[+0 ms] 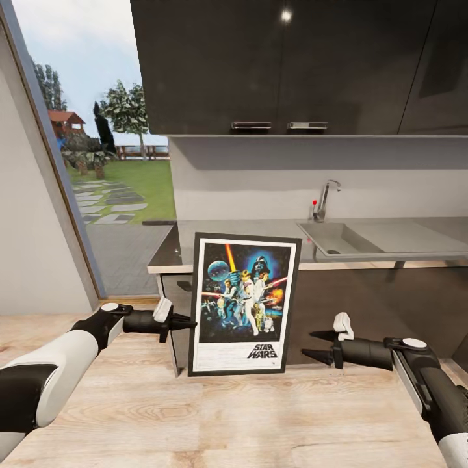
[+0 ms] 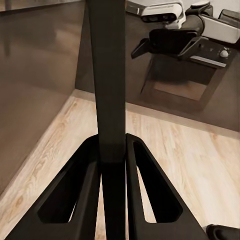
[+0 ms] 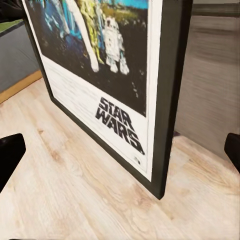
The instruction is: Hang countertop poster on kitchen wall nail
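The poster (image 1: 244, 305) stands upright in front of the kitchen countertop (image 1: 273, 229), its Star Wars artwork facing me. My left gripper (image 1: 188, 322) is shut on the black frame's left edge. In the left wrist view that frame edge (image 2: 107, 75) runs up between the two fingers (image 2: 80, 185). My right gripper (image 1: 312, 346) hangs open just right of the poster's lower right corner, apart from it. The right wrist view has the poster (image 3: 100, 60) close ahead, with the open fingertips (image 3: 10, 155) wide at either side.
Dark upper cabinets (image 1: 292, 65) hang over the counter, which holds a steel sink (image 1: 344, 239) and a faucet (image 1: 323, 200). Dark lower cabinets (image 1: 377, 305) stand behind the poster. A tall window (image 1: 97, 162) and a white wall (image 1: 32, 247) are at the left. Wooden floor (image 1: 227, 416) lies below.
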